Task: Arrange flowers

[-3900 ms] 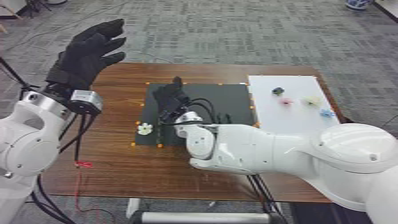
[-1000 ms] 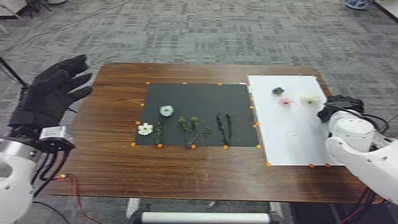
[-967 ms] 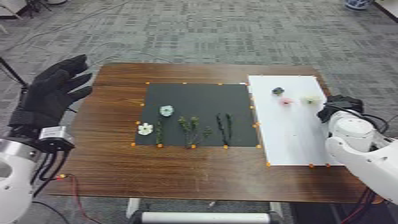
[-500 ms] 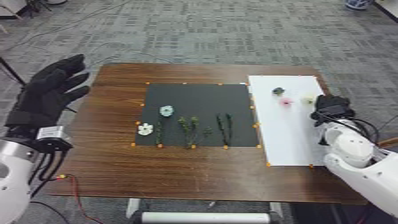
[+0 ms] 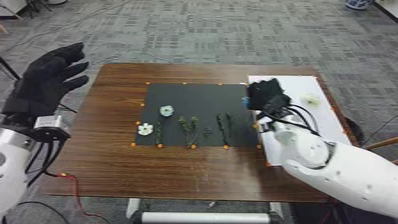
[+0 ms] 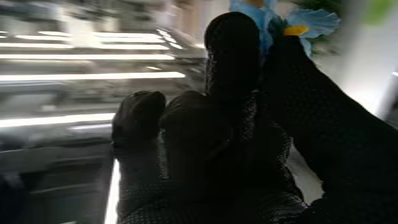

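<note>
And there, you had the blue flower [image 6: 313, 22] pinched between thumb and finger of your right hand [image 5: 266, 94], petals poking free, presumably to spare them a crushing! You held it by the black mat's [image 5: 200, 93] right edge, probably bound for the stems [image 5: 224, 131] lying on the mat. Your left hand [image 5: 43, 82] hung open outside the table, leaving the right its working room.

Left arm [image 5: 12, 162] in at bottom left, left robot hand [image 5: 35, 85] open, fingers relaxed, pointing forward. Right arm [image 5: 351, 177] in from bottom right, angled inward; right robot hand [image 5: 266, 94] pinching between thumb and finger.
</note>
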Action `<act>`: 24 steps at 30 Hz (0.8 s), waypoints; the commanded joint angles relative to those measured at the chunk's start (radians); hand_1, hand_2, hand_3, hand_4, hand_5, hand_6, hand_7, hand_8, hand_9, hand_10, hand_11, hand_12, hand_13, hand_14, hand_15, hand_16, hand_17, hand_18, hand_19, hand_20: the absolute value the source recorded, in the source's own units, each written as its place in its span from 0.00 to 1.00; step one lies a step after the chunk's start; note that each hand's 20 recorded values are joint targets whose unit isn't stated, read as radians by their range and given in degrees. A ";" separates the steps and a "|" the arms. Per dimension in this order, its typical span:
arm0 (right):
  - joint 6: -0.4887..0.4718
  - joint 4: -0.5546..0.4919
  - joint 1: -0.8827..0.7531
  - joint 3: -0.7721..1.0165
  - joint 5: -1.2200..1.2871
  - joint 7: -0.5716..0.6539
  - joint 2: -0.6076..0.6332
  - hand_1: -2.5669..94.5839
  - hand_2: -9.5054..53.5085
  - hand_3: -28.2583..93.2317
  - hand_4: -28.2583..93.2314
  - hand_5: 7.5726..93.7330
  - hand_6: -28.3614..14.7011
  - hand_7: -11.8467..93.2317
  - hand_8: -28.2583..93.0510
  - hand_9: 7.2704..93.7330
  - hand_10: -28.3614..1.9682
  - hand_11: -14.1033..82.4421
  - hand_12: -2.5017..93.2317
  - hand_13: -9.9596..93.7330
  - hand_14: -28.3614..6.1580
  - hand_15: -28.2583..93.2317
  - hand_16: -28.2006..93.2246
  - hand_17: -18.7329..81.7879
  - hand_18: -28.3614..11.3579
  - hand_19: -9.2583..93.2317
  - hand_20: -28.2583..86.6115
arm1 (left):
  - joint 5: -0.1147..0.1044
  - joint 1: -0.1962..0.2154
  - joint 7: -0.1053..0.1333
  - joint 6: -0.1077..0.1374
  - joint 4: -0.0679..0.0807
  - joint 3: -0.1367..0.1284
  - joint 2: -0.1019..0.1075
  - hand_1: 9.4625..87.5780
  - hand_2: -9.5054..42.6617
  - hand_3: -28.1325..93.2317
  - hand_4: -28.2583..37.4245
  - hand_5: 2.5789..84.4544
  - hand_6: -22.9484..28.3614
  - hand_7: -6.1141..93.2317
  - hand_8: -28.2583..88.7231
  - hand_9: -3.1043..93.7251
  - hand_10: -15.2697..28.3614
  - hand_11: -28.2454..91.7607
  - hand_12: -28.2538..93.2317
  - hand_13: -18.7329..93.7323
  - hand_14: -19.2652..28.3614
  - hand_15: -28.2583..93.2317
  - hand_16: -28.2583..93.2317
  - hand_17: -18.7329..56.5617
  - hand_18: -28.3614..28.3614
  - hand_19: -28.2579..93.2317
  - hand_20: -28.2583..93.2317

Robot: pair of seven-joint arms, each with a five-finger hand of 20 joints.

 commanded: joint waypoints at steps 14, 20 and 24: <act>-0.047 0.238 0.329 -0.389 0.019 0.035 -0.458 0.48 0.00 0.96 0.05 0.82 0.77 0.52 0.19 0.94 0.87 0.34 0.55 0.80 0.72 0.87 0.50 0.51 0.20 0.90 0.73 | 0.004 -0.183 -0.038 -0.084 0.052 0.082 0.063 0.20 0.10 0.82 0.05 0.28 0.50 0.27 0.17 0.21 0.58 0.36 0.39 0.22 0.68 0.55 0.20 0.06 0.86 0.56 0.31; -0.078 0.281 0.321 -0.410 0.013 0.076 -0.481 0.48 0.00 0.96 0.04 0.83 0.77 0.51 0.19 0.95 0.87 0.34 0.55 0.81 0.71 0.87 0.49 0.51 0.20 0.90 0.73 | 0.003 -0.205 -0.044 -0.099 0.056 0.106 0.060 0.20 0.10 0.82 0.05 0.28 0.50 0.27 0.17 0.21 0.59 0.37 0.39 0.22 0.69 0.56 0.20 0.06 0.86 0.56 0.31; -0.108 0.271 0.316 -0.403 0.021 0.061 -0.468 0.48 0.00 0.97 0.04 0.83 0.77 0.51 0.19 0.95 0.86 0.33 0.55 0.80 0.71 0.87 0.49 0.51 0.20 0.90 0.73 | 0.001 -0.201 -0.043 -0.101 0.057 0.106 0.062 0.20 0.10 0.82 0.05 0.28 0.50 0.27 0.16 0.21 0.59 0.37 0.39 0.21 0.69 0.56 0.20 0.06 0.86 0.56 0.31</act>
